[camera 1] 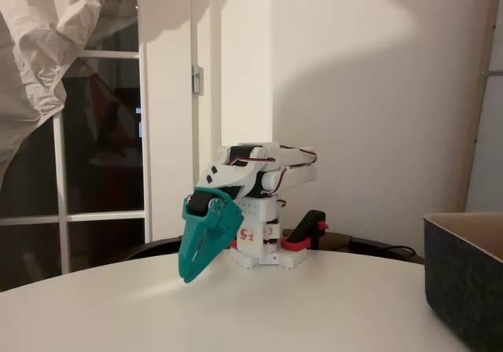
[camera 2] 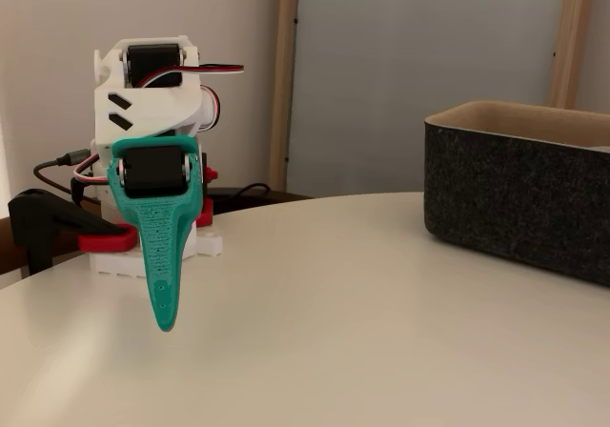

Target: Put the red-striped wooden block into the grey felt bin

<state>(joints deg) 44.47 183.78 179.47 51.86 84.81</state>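
1. Above the white table (camera 1: 330, 305), the teal gripper (camera 1: 191, 273) is seen hanging tip-down from the folded white arm (camera 1: 259, 171); its jaws are pressed together to a single point, with nothing held between them.

2. Off to the jaws' right in both fixed views, well apart from them, the grey felt bin (camera 2: 515, 193) is seen standing upright on the table, its tan lining visible inside the rim.

3. No red-striped wooden block can be made out on the table, between the jaws or over the bin's rim; whether it lies inside the bin, hidden by the wall, cannot be told.

4. Judged from this, the main risk is a reach made blind: with the block unlocated, the jaws could be driven down onto bare tabletop and the tip jammed against it.

5. If the block sits behind the arm's base (camera 1: 263, 254) or the red-and-black clamp (camera 2: 67, 232), it could be knocked further off by a sweep of the shut jaws, which would need to be parted first.

6. A low swing toward the bin could catch its thick wall and shove the bin along the smooth table.
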